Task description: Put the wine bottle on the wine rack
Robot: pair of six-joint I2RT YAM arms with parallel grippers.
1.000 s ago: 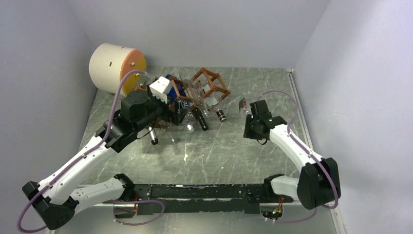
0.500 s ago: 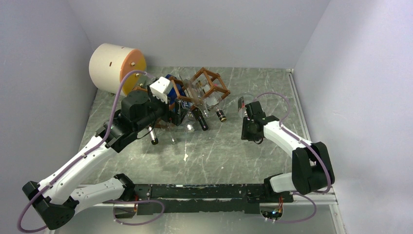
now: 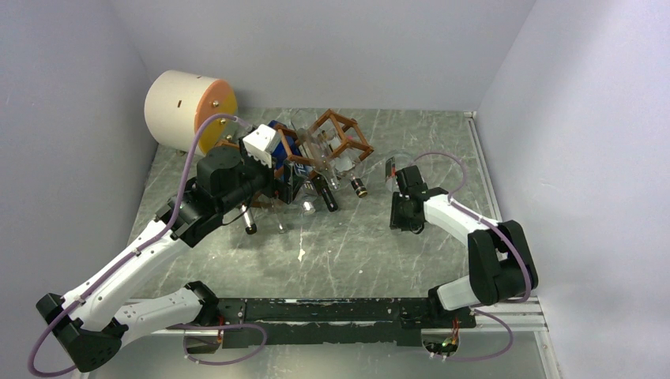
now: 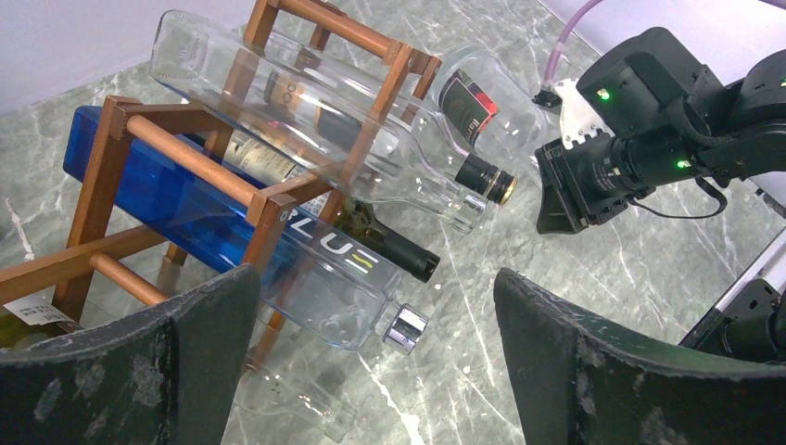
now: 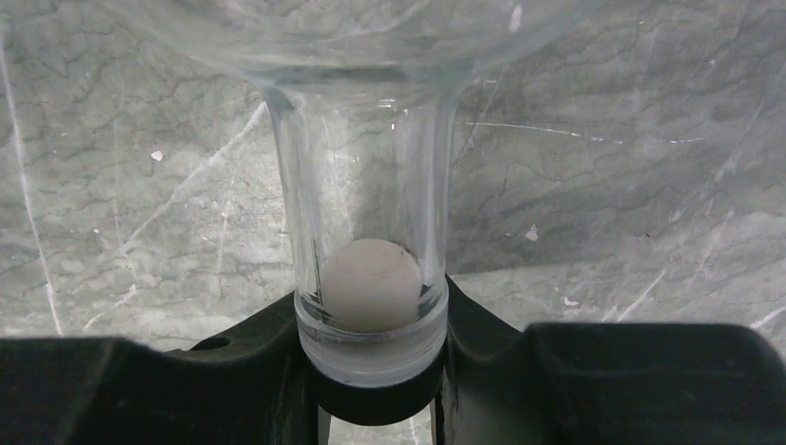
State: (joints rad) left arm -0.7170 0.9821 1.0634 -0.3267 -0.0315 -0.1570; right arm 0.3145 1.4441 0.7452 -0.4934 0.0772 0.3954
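The reddish-brown wine rack stands at the back centre, and it also shows in the left wrist view. It carries a blue bottle, a clear bottle and a dark bottle. My right gripper is shut on the neck of a clear wine bottle with a red-and-black label. The bottle's body lies just right of the rack. The right wrist view shows the neck clamped between the fingers. My left gripper is open and empty in front of the rack.
A cream-and-orange drum lies at the back left by the wall. A small clear bottle lies on the marble table under the rack's front. Walls enclose the table on three sides.
My right arm has folded its elbow in and lowered the gripper with the bottle. The left arm has not moved.
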